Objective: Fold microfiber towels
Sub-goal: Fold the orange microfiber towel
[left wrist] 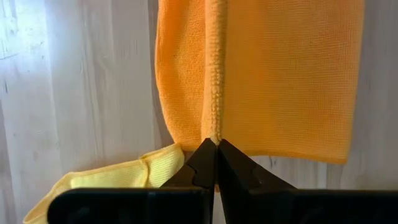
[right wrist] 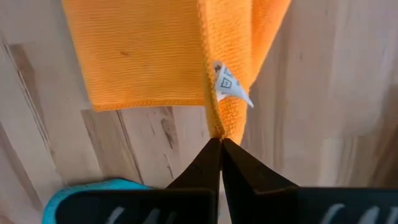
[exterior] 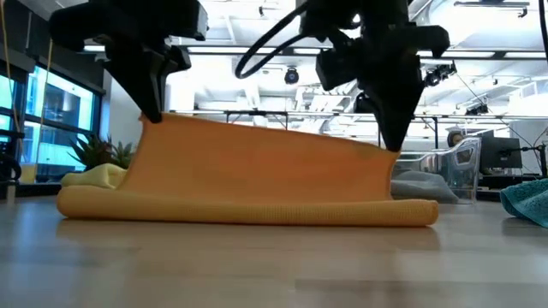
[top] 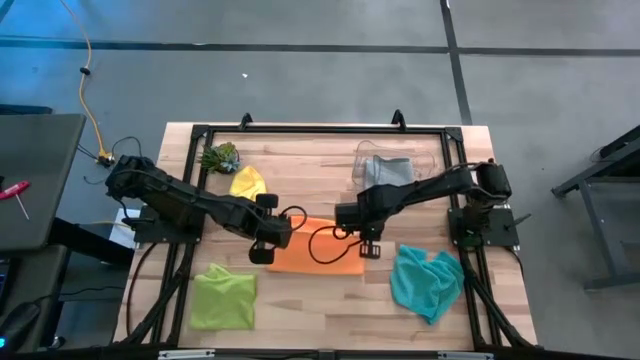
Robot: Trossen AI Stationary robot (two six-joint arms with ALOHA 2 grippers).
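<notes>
Both arms are meeting over the table's middle. The left gripper (top: 262,250) and the right gripper (top: 368,247) are each pinching a corner of the orange towel (top: 318,250), fingers clamped tight on the cloth.

The low view alone is showing the lift: the towel's held edge is hanging up off the wood between the two grippers, sagging slightly toward the right one, while its lower part is lying folded along the table (exterior: 274,265). From above this is reading only as a flat orange patch.

The right wrist view is adding a small white care tag (right wrist: 229,84) at the pinched corner, unseen elsewhere. The left wrist view is showing the hem running straight up from the closed fingertips, with the yellow towel (left wrist: 118,177) just beside.

Count, from above: five towels. One orange, held; one yellow (top: 248,182), upper left, near a small green plant (top: 220,157); one grey (top: 388,170), lying in a clear bin (top: 362,155); one lime green (top: 223,297), lower left; one teal (top: 427,282), crumpled, lower right. One plant, one bin.
</notes>
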